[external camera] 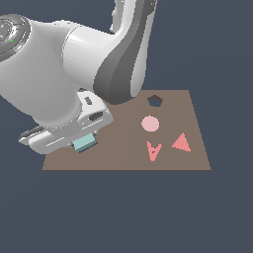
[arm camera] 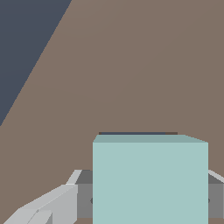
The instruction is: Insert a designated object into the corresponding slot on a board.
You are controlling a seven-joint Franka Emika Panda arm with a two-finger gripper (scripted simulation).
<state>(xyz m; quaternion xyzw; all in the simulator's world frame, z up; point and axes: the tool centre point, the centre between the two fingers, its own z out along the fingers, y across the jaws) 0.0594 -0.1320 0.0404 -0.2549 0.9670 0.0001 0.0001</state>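
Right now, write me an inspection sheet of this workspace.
Surface: brown board on a plain dark ground.
Job's things: teal block between the fingers, above the board; a dark edge shows just beyond it in the wrist view; the square slot is hidden in the exterior view.
Clutter: pentagon hole, pink disc, red letter A, red triangle.
Grippers: gripper shut on the block.
Cables: nothing seen.
Surroundings: nothing seen.

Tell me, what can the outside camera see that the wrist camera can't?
Only the exterior view shows the big white arm, the pentagon hole, the pink disc, the letter A and the red triangle. Only the wrist view shows a dark edge just behind the block. Both show the teal block in the gripper and the brown board.
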